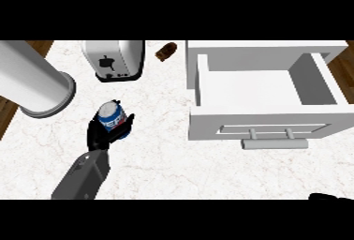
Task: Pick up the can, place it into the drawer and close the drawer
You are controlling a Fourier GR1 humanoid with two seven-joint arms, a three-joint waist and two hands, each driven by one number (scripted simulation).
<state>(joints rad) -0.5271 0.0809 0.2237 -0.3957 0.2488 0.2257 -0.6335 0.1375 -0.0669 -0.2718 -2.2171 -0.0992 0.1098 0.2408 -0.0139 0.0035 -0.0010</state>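
Our left hand (104, 133) is curled round the can (110, 117), fingers wrapped on its blue side, with the can standing on the marble counter (166, 164) left of centre. The drawer (266, 93) sits pulled open to the right, its white box empty as far as we can see and its handle (274, 143) facing the near side. Our right hand (330, 197) shows only as a dark sliver at the near right edge, and we cannot tell how it is set.

The step in hand, as we judge it, is the lift and carry. We should raise the can straight up before moving right, keeping it upright so it does not tip in our grasp. We need enough height to clear the drawer's left wall, then lower into the middle of the box, away from the walls. The toaster (114, 60) and the large white cylinder (34, 79) stand far and left, off our path, so they should not interfere.
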